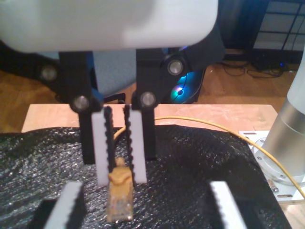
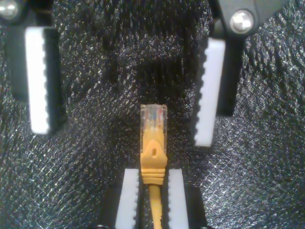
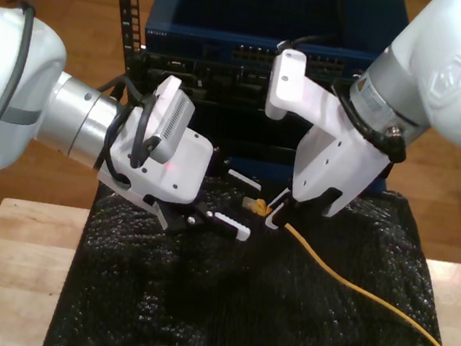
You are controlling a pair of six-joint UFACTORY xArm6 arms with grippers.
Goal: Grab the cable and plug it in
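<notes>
The yellow-orange cable [image 3: 354, 280] runs across the black mat from the exterior view's right. My second gripper [image 3: 274, 218], on the arm at the exterior view's right, is shut on it just behind the plug. The clear plug [image 2: 153, 117] sticks out past my second gripper [image 2: 151, 176] and points at my first gripper [image 2: 121, 131]. My first gripper [image 3: 241, 203], on the arm at the exterior view's left, is open, its pads [image 1: 71, 205] wide apart either side of the plug [image 1: 119, 200] without touching it. The first wrist view faces my second gripper [image 1: 121, 179], fingers down.
Black textured foam [image 3: 234, 314] covers the wooden table [image 3: 15, 262]. A dark blue rack unit [image 3: 263, 20] with a row of ports [image 3: 249, 53] stands behind both grippers. A silver arm base [image 1: 286, 133] stands on a bolted plate beside the foam.
</notes>
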